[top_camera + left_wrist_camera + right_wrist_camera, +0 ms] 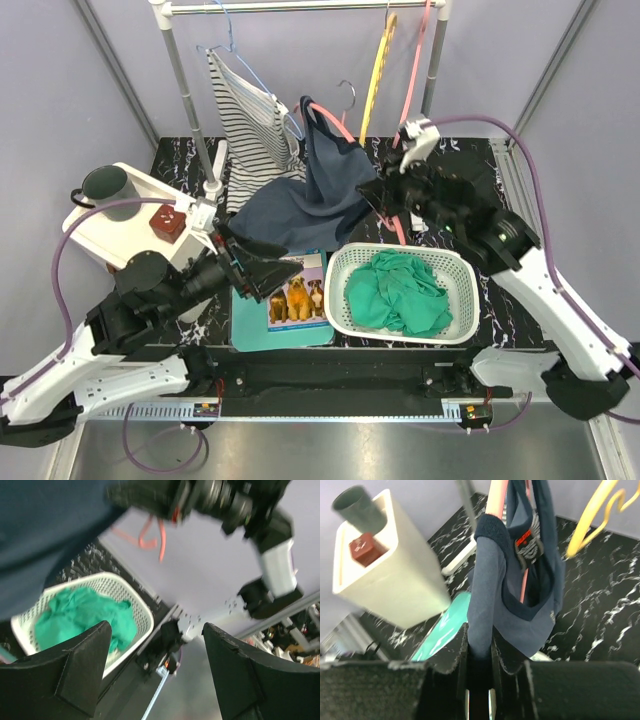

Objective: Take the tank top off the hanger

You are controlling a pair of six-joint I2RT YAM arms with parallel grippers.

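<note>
1. The overhead view is bright, softly and evenly lit, and mostly sharp. No hard shadows fall on the pale walls.
2. The rack poles point(185, 90) splay apart toward the top edge, a wide-angle effect.
3. The steel strip point(350, 450) behind both tools shows a dull sheen without glare.
4. In the left wrist view, motion blur smears everything beyond the left tool point(155, 630). The right arm point(277, 565) above it and the basket point(142, 612) to its left are soft, while its own fingers point(80, 665) look fairly crisp.
5. The tank top point(45, 530) up-left of it is a dark, featureless mass.
6. In the right wrist view, the right tool point(479, 635) sits near the lens, black and fairly sharp. The tray point(395, 590) and mug point(357, 505) to its left are streaked, and the marble surface point(600, 595) to its right is clearer.
</note>
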